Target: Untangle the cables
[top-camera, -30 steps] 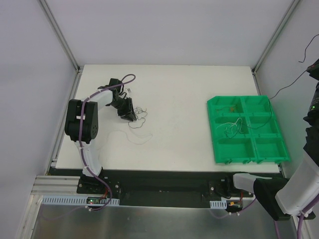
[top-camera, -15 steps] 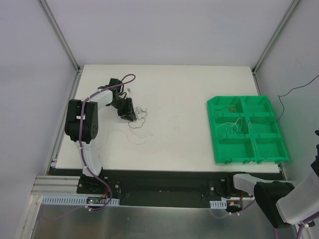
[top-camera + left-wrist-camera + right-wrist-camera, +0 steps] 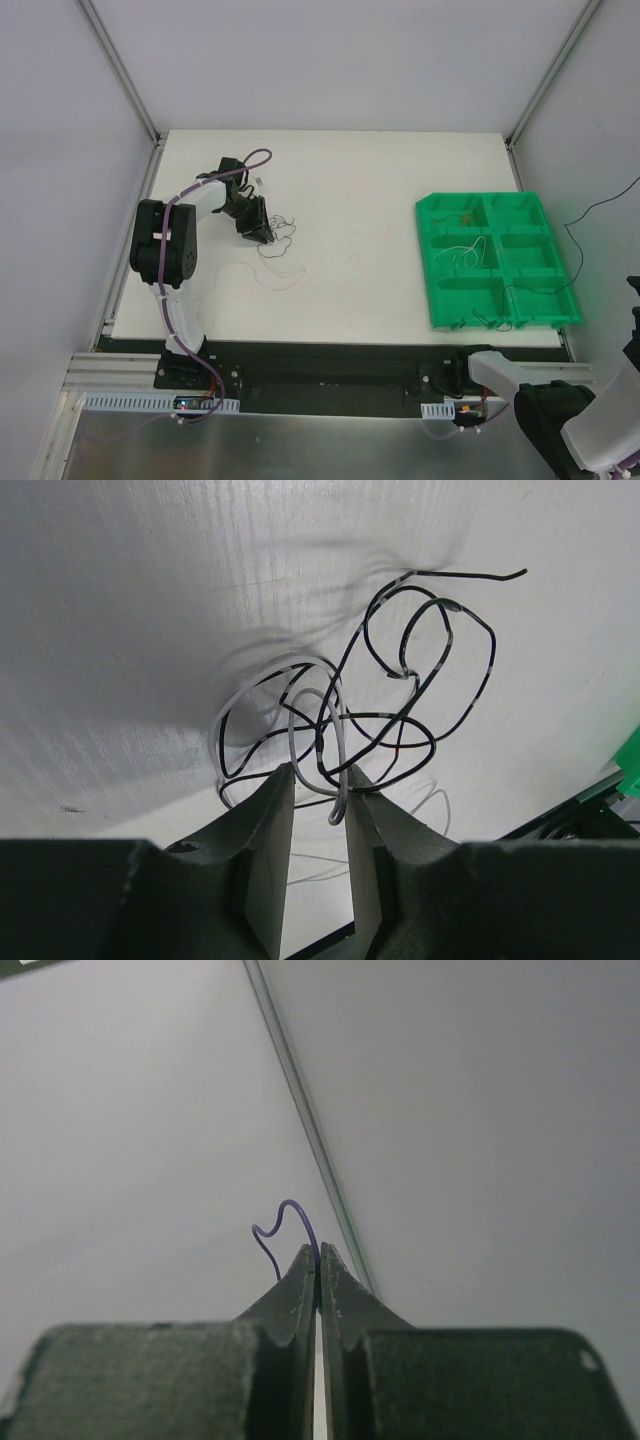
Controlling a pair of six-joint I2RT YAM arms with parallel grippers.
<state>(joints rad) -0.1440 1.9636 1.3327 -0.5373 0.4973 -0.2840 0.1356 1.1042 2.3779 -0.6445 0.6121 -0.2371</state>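
A small knot of black, whitish and red-orange cables (image 3: 278, 236) lies on the white table at the left; it also shows in the left wrist view (image 3: 370, 700). My left gripper (image 3: 262, 232) sits on its left side. The jaws are part open, with black strands just above and a whitish loop (image 3: 338, 805) hanging loose in the narrow gap of the gripper (image 3: 320, 785). My right gripper (image 3: 318, 1260) is off the table at the near right, shut on a thin dark strand (image 3: 290, 1210). That strand (image 3: 590, 212) runs from the green tray up to the right edge.
A green tray (image 3: 432, 262) with several compartments stands at the right; whitish wires (image 3: 468, 256) lie in a middle compartment and a small orange piece (image 3: 465, 213) in a far one. A loose whitish strand (image 3: 270, 272) lies near the knot. Frame posts stand at the far corners.
The right arm has drawn back toward the near right and risen slightly. The dark strand it holds has dropped and now trails across the tray's near right compartment. The left arm and knot have not moved.
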